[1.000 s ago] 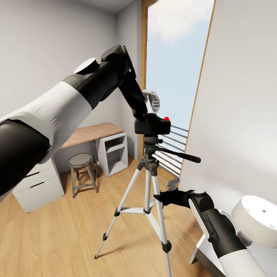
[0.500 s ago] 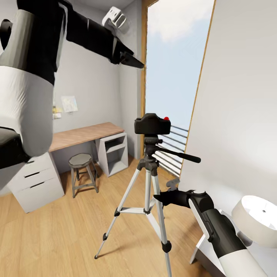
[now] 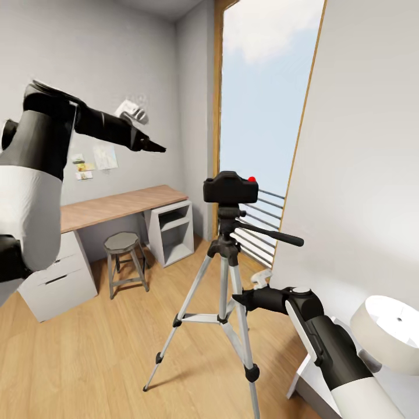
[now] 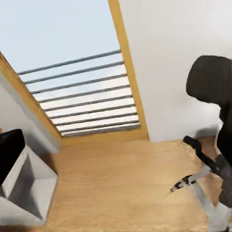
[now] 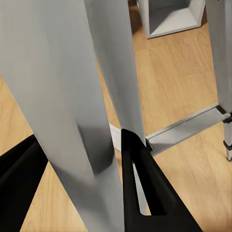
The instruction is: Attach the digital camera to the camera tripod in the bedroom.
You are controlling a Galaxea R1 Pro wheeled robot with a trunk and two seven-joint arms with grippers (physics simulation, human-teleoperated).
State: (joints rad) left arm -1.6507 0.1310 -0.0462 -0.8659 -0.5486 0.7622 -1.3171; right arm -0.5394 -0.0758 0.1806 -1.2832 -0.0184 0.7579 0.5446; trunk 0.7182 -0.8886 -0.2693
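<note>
Release done: left gripper (image 3: 152,148) has let go and swung to upper left (jaws seemingly open, view poor), digital camera (image 3: 230,188) sits unaided on camera tripod (image 3: 224,273) at centre, right gripper (image 5: 82,164) straddling a leg, so attachment looks complete.

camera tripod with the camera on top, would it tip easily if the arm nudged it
Probably yes if pushed high up: the camera tripod is tall with thin legs, and the digital camera makes it top-heavy. The spread legs and cross braces should resist a low nudge near the right pincer. It looks stiff, not floppy.
</note>
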